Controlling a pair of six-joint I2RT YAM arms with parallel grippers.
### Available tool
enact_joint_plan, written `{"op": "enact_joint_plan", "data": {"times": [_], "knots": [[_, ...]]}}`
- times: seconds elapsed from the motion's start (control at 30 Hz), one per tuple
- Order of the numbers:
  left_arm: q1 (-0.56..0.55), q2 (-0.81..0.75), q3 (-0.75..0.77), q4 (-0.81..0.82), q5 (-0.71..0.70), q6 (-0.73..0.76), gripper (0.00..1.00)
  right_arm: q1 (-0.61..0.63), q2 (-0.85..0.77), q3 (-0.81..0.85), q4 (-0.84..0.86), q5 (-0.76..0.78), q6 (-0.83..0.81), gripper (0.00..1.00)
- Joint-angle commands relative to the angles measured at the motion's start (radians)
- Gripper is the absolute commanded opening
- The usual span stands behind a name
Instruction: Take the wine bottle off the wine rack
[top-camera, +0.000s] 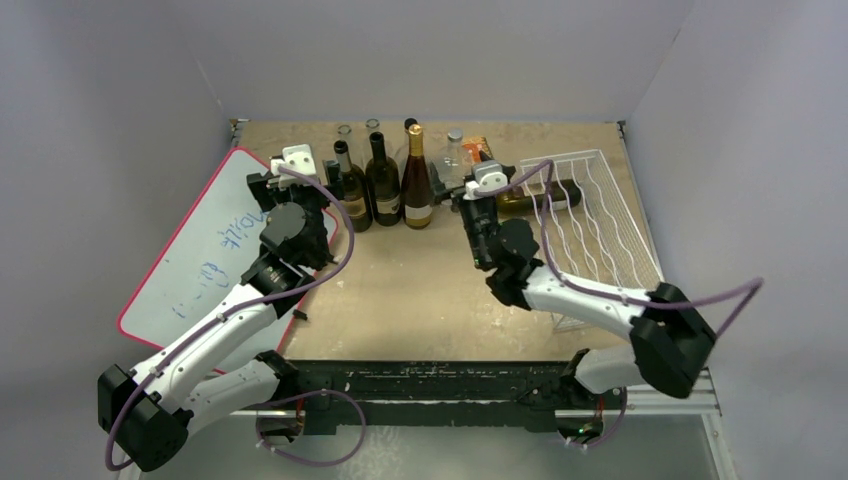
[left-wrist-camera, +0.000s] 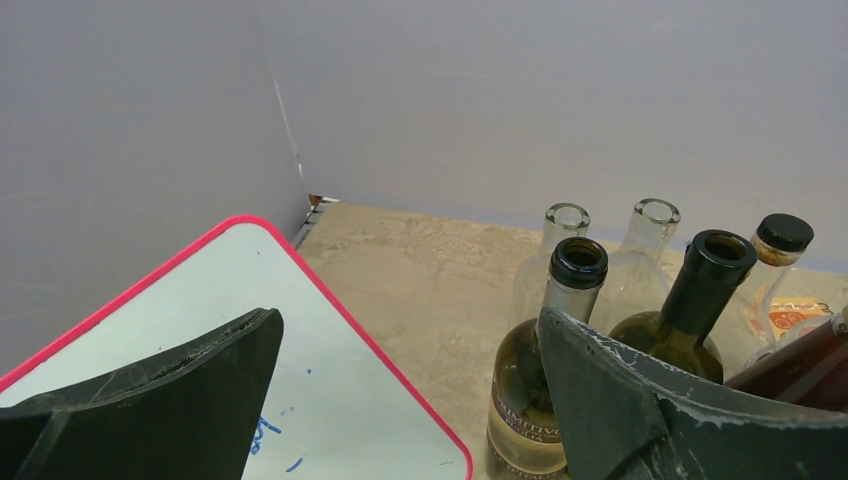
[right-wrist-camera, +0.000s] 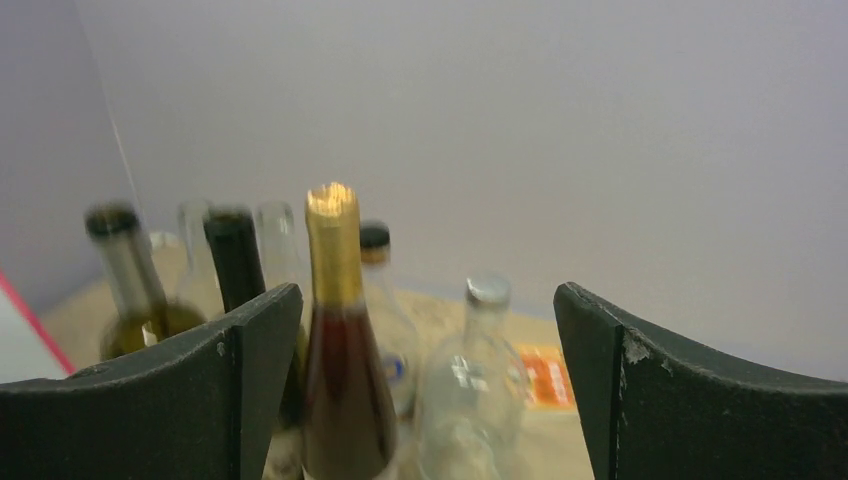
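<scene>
The white wire wine rack (top-camera: 600, 215) stands at the back right of the table. A dark wine bottle (top-camera: 535, 197) lies on its far cradle, neck pointing left. My right gripper (top-camera: 452, 190) is open just left of the rack, near the bottle's neck end; its wrist view faces the standing bottles, with a gold-capped amber bottle (right-wrist-camera: 338, 350) and a clear bottle (right-wrist-camera: 475, 390) beyond its open fingers (right-wrist-camera: 250, 380). My left gripper (top-camera: 262, 185) is open and empty over the whiteboard's far corner, its right finger (left-wrist-camera: 610, 400) beside a green bottle (left-wrist-camera: 545, 380).
Several upright bottles (top-camera: 385, 180) stand in a row along the back wall. A red-edged whiteboard (top-camera: 215, 250) lies at the left. An orange box (top-camera: 478, 147) sits behind the bottles. Grey walls close in on three sides.
</scene>
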Motion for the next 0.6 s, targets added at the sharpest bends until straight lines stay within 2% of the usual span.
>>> {"op": "enact_joint_plan", "data": {"times": [0.0, 0.1, 0.23, 0.4, 0.57], "knots": [[-0.002, -0.018, 0.033, 0.033, 0.009, -0.009, 1.0, 0.002, -0.172, -0.097, -0.412, -0.072, 0.027, 0.98], [-0.002, -0.017, 0.035, 0.032, 0.009, -0.011, 1.0, 0.001, -0.259, -0.136, -0.666, -0.145, 0.043, 1.0], [-0.002, -0.015, 0.035, 0.029, 0.014, -0.017, 1.0, 0.001, -0.3, -0.114, -0.939, -0.143, 0.01, 1.0], [-0.002, -0.013, 0.033, 0.027, 0.008, -0.018, 1.0, -0.002, -0.251, -0.074, -1.077, -0.079, -0.091, 1.0], [-0.002, -0.014, 0.033, 0.026, 0.005, -0.016, 1.0, -0.002, -0.126, -0.051, -1.105, -0.041, -0.304, 1.0]]}}
